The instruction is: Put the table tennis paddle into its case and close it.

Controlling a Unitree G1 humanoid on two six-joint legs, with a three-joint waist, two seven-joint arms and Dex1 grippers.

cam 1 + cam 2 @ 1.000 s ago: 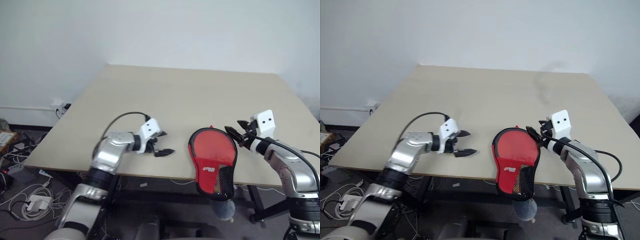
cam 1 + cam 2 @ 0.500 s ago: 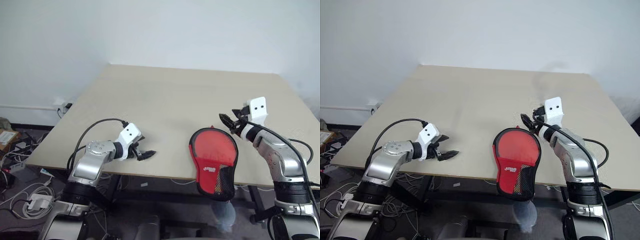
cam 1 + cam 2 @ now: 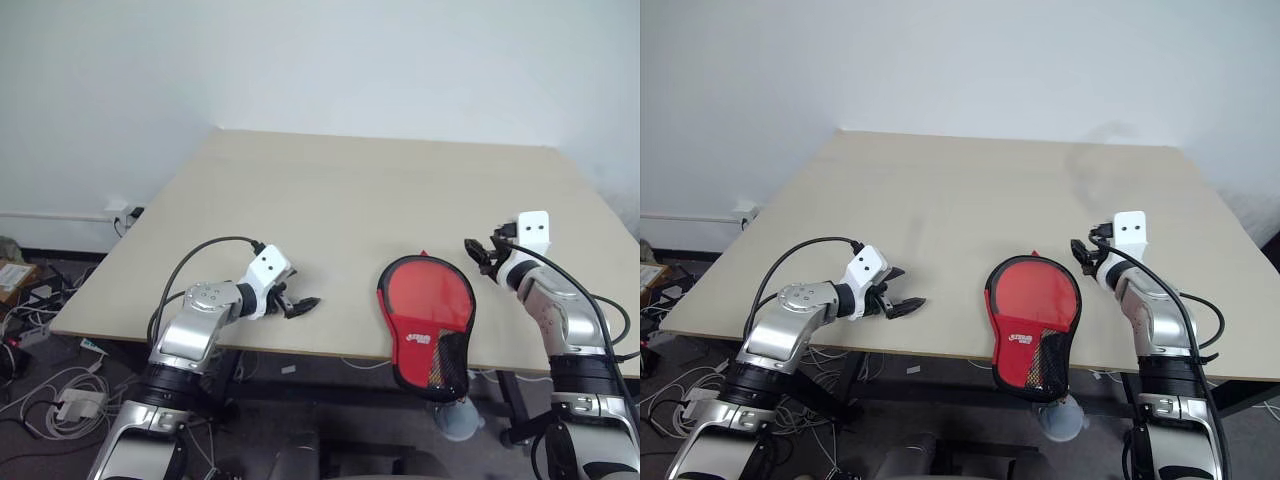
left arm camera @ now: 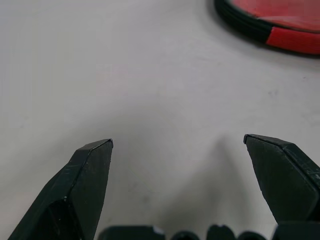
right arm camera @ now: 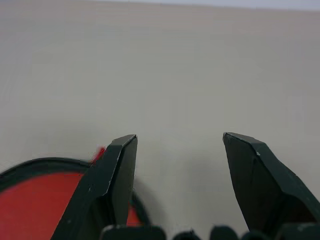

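The case (image 3: 425, 305) lies red face up near the table's front edge, with its black mesh narrow end (image 3: 446, 365) hanging past the edge. The paddle shows through the case's clear window. My left gripper (image 3: 300, 300) is open and empty, low over the table well to the left of the case. From the left wrist, the case's black rim (image 4: 240, 25) lies far ahead of the spread fingers (image 4: 85, 185). My right gripper (image 3: 478, 252) is open and empty just off the case's far right rim. In the right wrist view the red face (image 5: 40, 192) sits beside one finger (image 5: 112, 185).
The beige table (image 3: 350, 190) stretches bare behind both grippers up to a white wall. Its front edge runs just under the case and both arms. Cables and a power strip (image 3: 70, 405) lie on the floor at the left.
My right gripper has drawn away from the case's rim, to the right and a little farther back. The left gripper has pulled a little to the left. The case has stayed put.
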